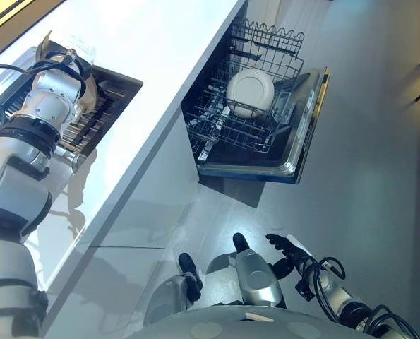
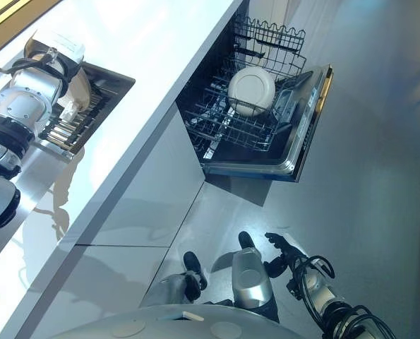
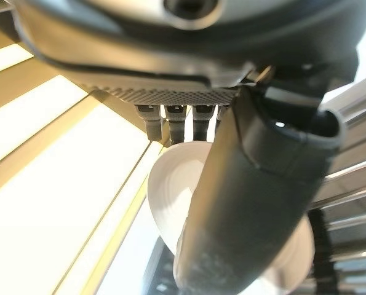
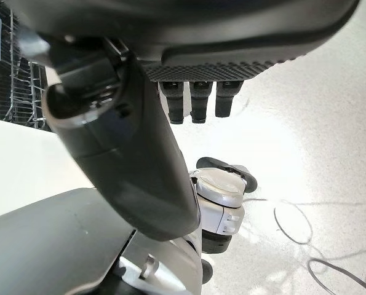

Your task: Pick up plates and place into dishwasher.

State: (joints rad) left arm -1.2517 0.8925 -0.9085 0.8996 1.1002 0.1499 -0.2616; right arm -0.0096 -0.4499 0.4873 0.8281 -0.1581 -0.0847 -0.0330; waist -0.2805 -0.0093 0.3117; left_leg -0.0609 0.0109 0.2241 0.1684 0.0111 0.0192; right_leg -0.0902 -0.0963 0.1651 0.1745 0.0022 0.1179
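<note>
Plate (image 3: 170, 203): sitting past the left hand (image 3: 250, 203) at the sink rack (image 1: 100, 113) — grip unclear.
Dishwasher (image 1: 301, 134): open, another plate (image 1: 250, 92) standing in its rack.
Right hand (image 1: 286, 248): hanging low — fingers relaxed, empty.

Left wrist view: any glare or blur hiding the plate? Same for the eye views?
Left wrist view: the robot hand is a close, blurred bulk covering much of the white plate; bright backlight behind it. Left eye view: the counter is washed out by glare; the plate in the dishwasher rack stays clear. Right eye view: same glare on the counter.
</note>
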